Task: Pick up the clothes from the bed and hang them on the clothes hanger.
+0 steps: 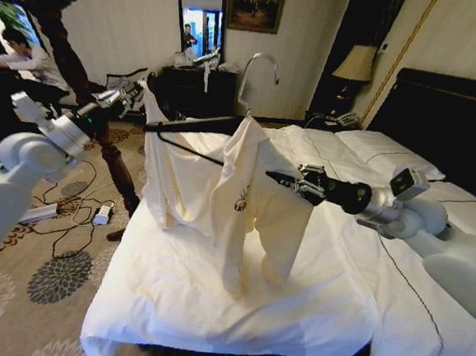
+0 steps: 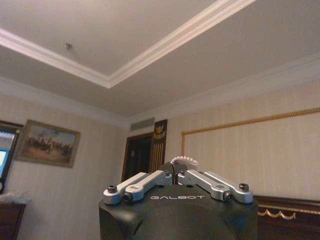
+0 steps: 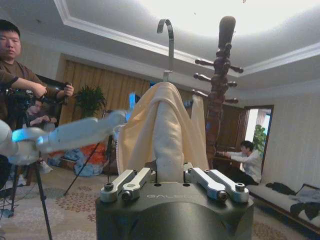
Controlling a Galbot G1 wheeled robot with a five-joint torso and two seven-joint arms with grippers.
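Note:
The cream-yellow clothes [image 1: 249, 191] hang in the air over the foot half of the white bed [image 1: 318, 308], draped on the clothes hanger. The hanger's silver hook [image 1: 262, 63] sticks up and one dark arm [image 1: 188, 125] pokes out bare to the left. My right gripper [image 1: 276, 178] is shut on a fold of the clothes [image 3: 167, 130] just below the hook [image 3: 169, 37]; its fingers [image 3: 132, 181] press in from both sides. My left gripper [image 1: 137, 94] is raised at the left, shut on a small bit of the garment's edge [image 2: 184, 160].
A dark wooden coat stand [image 1: 102, 122] rises left of the bed, beside my left arm; its pegs [image 3: 220, 75] also show in the right wrist view. Cables and a power strip [image 1: 101, 214] lie on the patterned carpet. The black headboard [image 1: 449, 120] and pillows are at the right.

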